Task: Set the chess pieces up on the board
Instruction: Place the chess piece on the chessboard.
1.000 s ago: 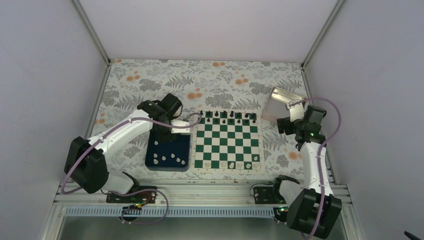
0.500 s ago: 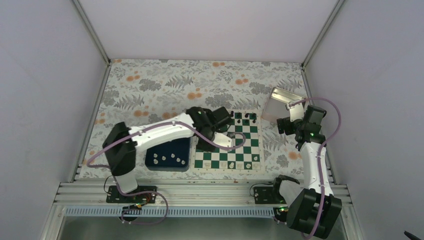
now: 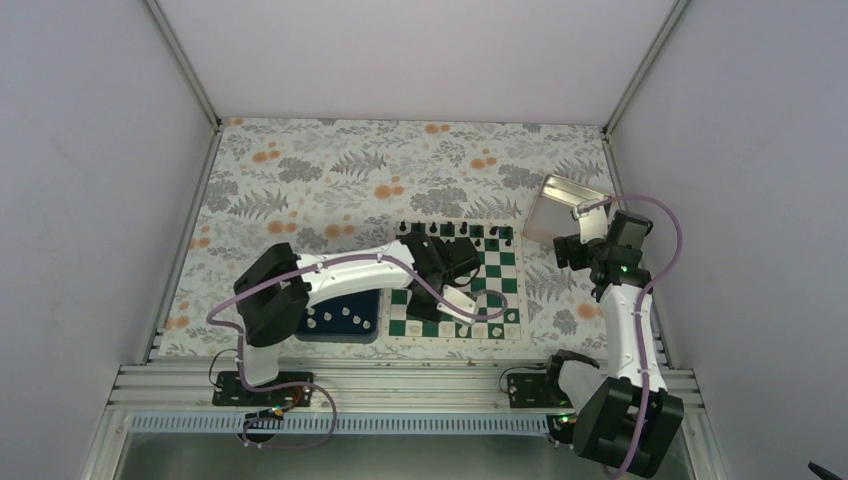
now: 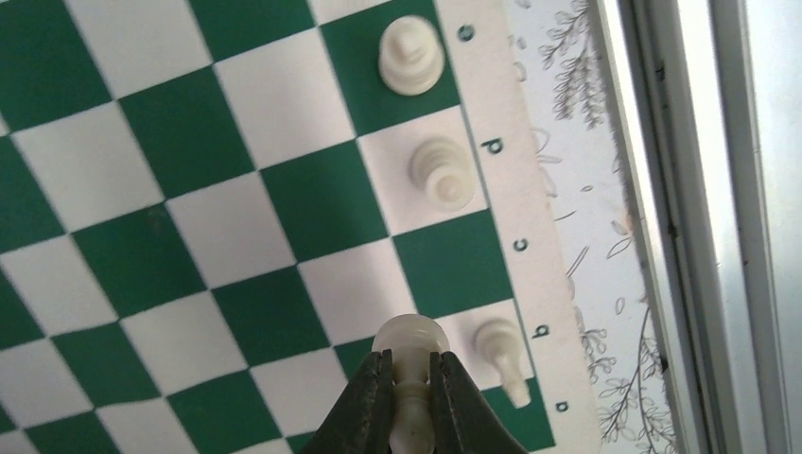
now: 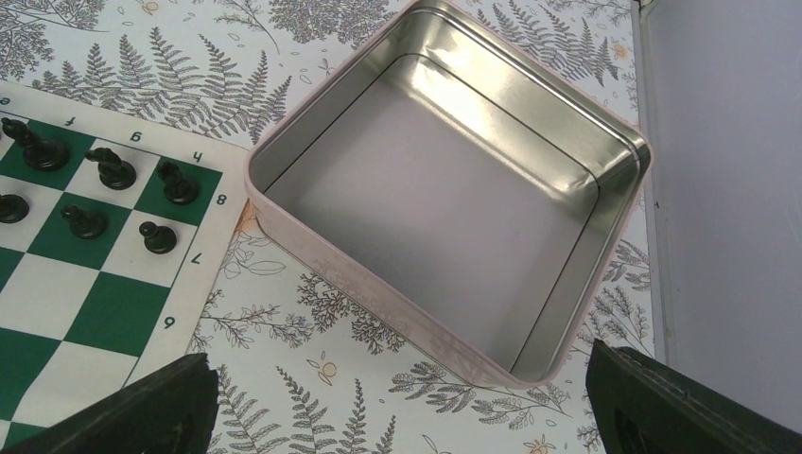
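My left end effector [image 4: 409,378] clamps a white pawn [image 4: 409,339] above the board [image 4: 189,132]. My right end effector [image 5: 397,359] stands open near the tin [image 5: 444,218].

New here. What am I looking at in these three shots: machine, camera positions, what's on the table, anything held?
Two robot arms bolted side by side, each with a two-finger gripper. The overhead shot looks down from behind them: left arm on the left, right arm on the right. The other two shots come from wrist cameras, so each shows its own fingers. On the floral table cover lie a green-and-white chessboard, a navy tray holding unplaced white pieces, and an empty metal tin. Black pieces stand on the board's far rows, placed white pieces along its near edge. The left gripper is shut on a white pawn over the board. The right gripper is open, empty, near the tin.
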Robot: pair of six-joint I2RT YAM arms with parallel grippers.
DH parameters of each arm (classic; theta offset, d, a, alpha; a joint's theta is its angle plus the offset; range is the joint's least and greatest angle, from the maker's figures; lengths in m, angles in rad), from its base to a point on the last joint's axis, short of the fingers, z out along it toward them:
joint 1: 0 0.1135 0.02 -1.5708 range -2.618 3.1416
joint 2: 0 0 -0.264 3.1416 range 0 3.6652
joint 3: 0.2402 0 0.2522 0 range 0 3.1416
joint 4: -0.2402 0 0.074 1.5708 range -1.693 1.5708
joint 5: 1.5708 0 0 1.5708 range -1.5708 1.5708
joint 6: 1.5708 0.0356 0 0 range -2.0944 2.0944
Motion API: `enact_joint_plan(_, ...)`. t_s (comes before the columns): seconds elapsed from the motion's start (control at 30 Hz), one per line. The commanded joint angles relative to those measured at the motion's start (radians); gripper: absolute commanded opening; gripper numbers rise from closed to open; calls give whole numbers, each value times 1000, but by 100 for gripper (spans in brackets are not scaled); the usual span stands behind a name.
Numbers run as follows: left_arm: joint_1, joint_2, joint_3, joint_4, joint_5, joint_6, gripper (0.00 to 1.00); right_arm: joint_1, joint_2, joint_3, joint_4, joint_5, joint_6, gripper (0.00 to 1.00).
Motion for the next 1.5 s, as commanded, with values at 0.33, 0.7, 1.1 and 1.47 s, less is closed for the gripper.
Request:
enact_joint_plan(0.33, -35, 76, -41, 25, 82, 27, 9, -12, -7, 11, 5, -27, -10, 100)
enact_joint_plan(0.7, -38, 100, -53, 40, 67, 30, 9, -11, -8, 11, 6, -28, -10, 100)
enact_joint_plan(1.1, -41, 119, -45, 49, 55, 26, 12, -10, -10, 10, 6, -29, -13, 100)
enact_joint_plan(1.47, -41, 82, -24, 37, -21, -2, 22, -11, -9, 10, 4, -33, -14, 100)
